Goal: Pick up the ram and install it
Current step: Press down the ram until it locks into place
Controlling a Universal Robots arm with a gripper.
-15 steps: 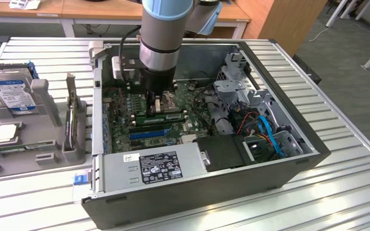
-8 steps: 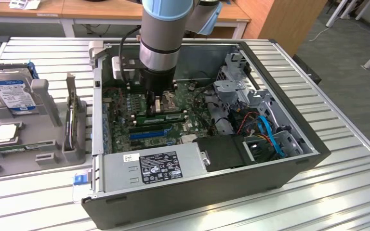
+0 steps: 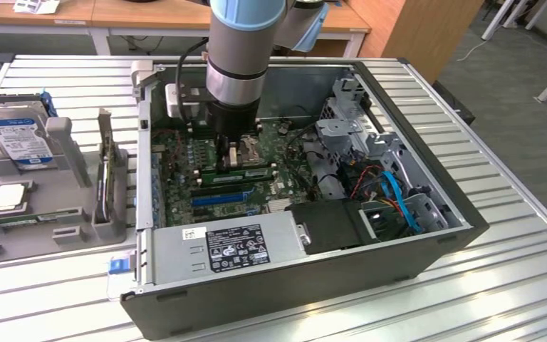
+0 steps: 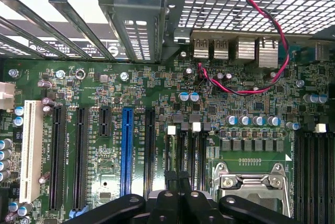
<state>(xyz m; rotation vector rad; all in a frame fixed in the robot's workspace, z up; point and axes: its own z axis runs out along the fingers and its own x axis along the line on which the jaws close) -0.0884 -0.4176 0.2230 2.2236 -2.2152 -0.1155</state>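
Hanging straight down into the open black steel computer case (image 3: 416, 256), with the gripper (image 3: 236, 152) clenched, matte black fingers (image 4: 178, 182) pressing together with nothing visible between them. Hovering right over the ram (image 3: 247, 172), a thin green stick lying along its slot on the motherboard (image 3: 183, 167), just beside the metal processor socket (image 4: 254, 187); touching it or not, cannot tell.

Showing in the exterior view: a ribbed metal table (image 3: 501, 285), a labelled silver power supply (image 3: 231, 246) at the near side, and on that view's left a grey plastic tray (image 3: 26, 239) holding a hard drive (image 3: 17, 135).

Showing in the wrist view: long black slots, one glossy blue slot (image 4: 126, 150), one white slot (image 4: 30, 148), and a twisted red-and-black wire (image 4: 246, 85) looping over the green board.
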